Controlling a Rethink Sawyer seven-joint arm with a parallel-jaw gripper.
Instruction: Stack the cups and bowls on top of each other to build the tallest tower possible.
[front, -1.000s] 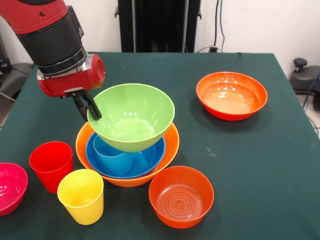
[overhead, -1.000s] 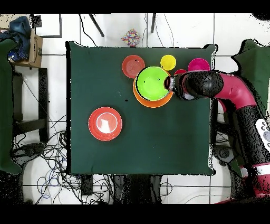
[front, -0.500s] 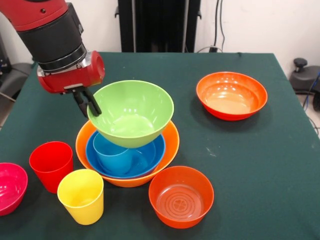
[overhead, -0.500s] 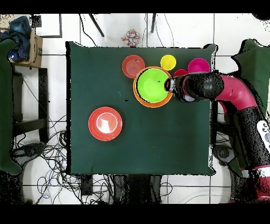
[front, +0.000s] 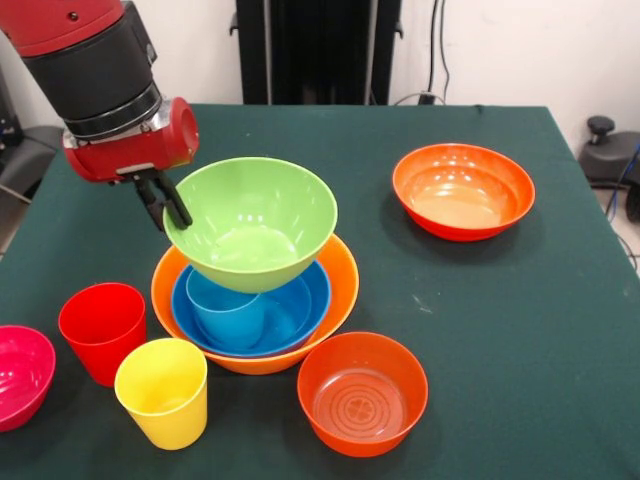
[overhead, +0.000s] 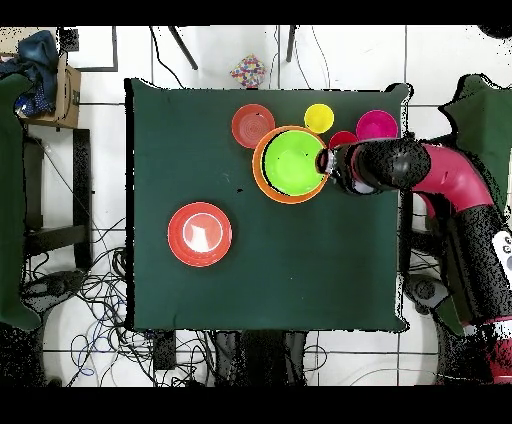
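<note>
lime green bowl clamped, held over the tower

you will find the gripper (front: 167, 207) pinching the lime green bowl (front: 250, 223) by its rim, above the blue bowl (front: 290, 315) and pale orange bowl (front: 338, 290) near the table (front: 480, 330)'s middle. overhead, green hides the light blue cup (front: 226, 308); the arm covers part of the red cup (front: 102, 330).

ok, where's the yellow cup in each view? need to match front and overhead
Front view: yellow cup sits at lower left, near the bottom edge, just right of the red cup.
Overhead view: it sits upper right of centre, near the table's top edge, left of the magenta-pink bowl.
Shared landmark: the lime green bowl, held at its rim by the pincer.
</note>
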